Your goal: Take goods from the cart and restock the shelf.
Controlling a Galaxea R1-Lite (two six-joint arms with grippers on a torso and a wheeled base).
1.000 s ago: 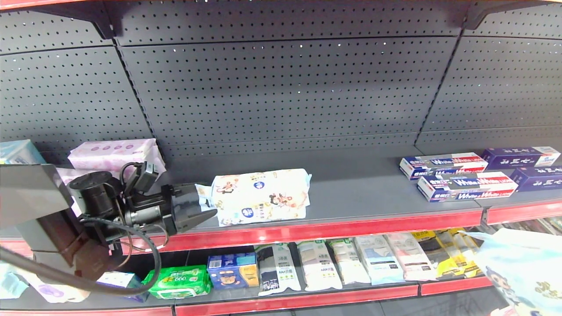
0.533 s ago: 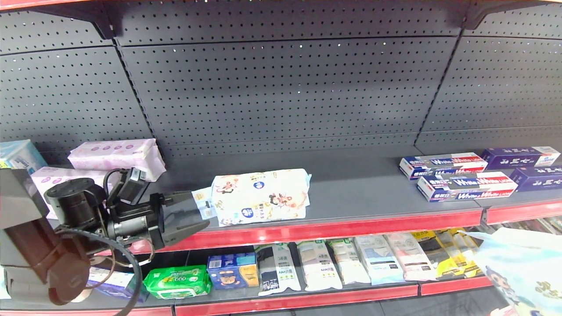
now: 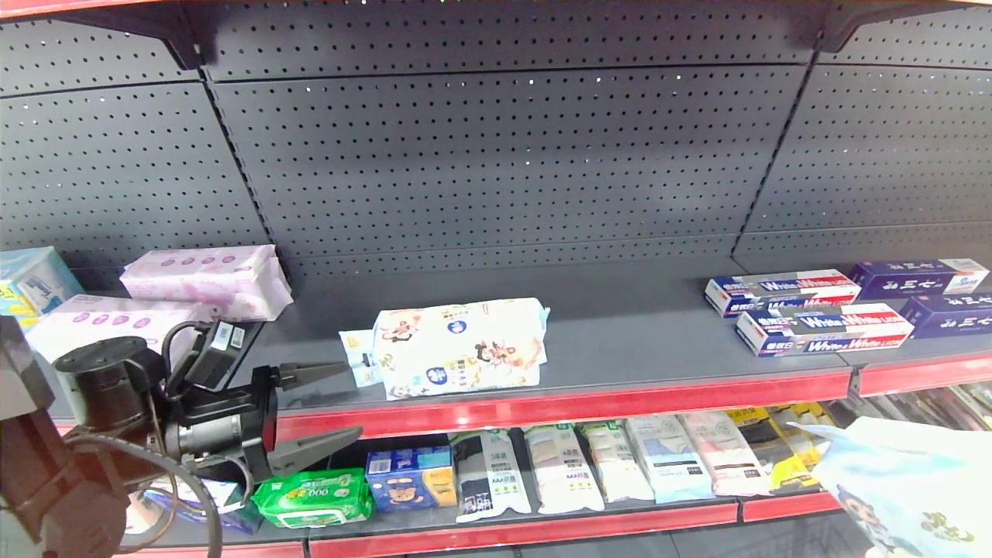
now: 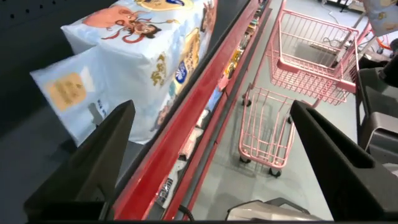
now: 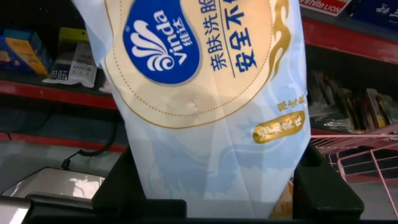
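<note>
The left gripper hangs empty, jaws spread wide, beside the shelved white cartoon-printed pack, the right gripper clamping a pale-blue plastic pack, presumably for restocking.

At the left middle of the head view you have two pink packs, one behind the other, with a pale blue pack at the very left edge beside them. At the right middle lie two white toothpaste boxes, with two purple boxes just right of them. A dark pegboard fills the upper half. Along the bottom, left to right, you have a green wipes pack, a blue box just beside it, a row of white packs, then yellow packs. In the left wrist view, grey floor shows at lower middle.
</note>
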